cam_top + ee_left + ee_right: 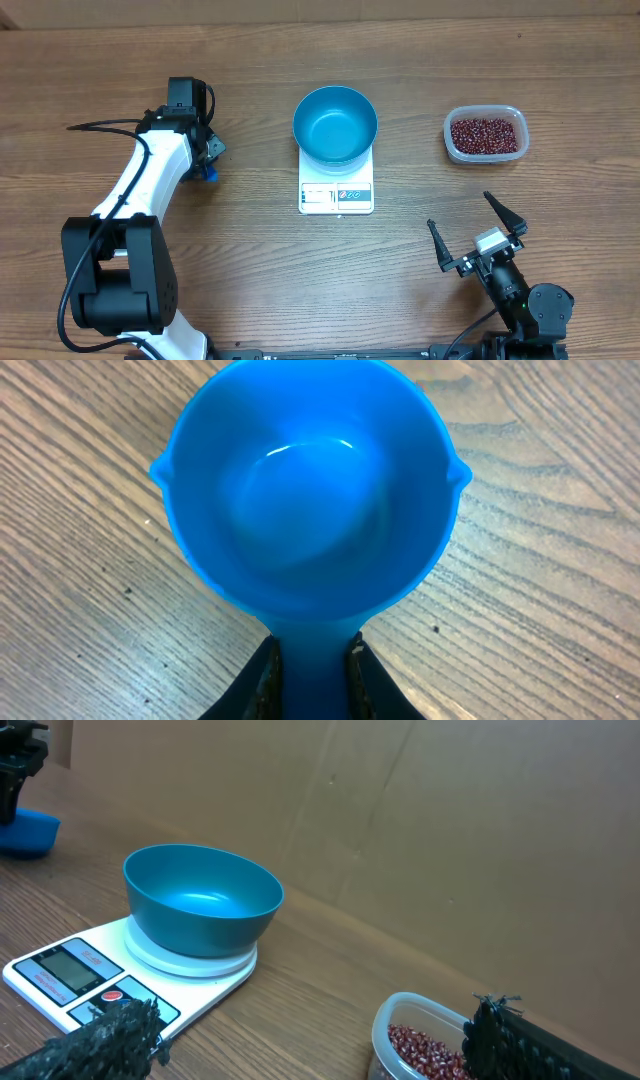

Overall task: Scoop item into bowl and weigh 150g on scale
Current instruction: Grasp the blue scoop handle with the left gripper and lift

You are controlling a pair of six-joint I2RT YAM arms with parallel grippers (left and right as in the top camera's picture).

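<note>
Left gripper (312, 665) is pinching the scoop (310, 490), likely light, stiff and slick, at its handle; right gripper (458, 209) is hanging wide open

The place reads as a robotics lab bench, not a home kitchen. A white-and-black robot arm (150, 180) and a black robot arm (520, 300) stand at the edge of a wood-grain table (250, 270). A loose black cable (100, 125) trails over it, and a plain brown cardboard wall (480, 840) backs it. The only kitchenware is staged: a flat white square kitchen scale (336, 197) with a blue bowl on it, a clear plastic tub of red beans and a small blue plastic scoop (310, 490).
</note>
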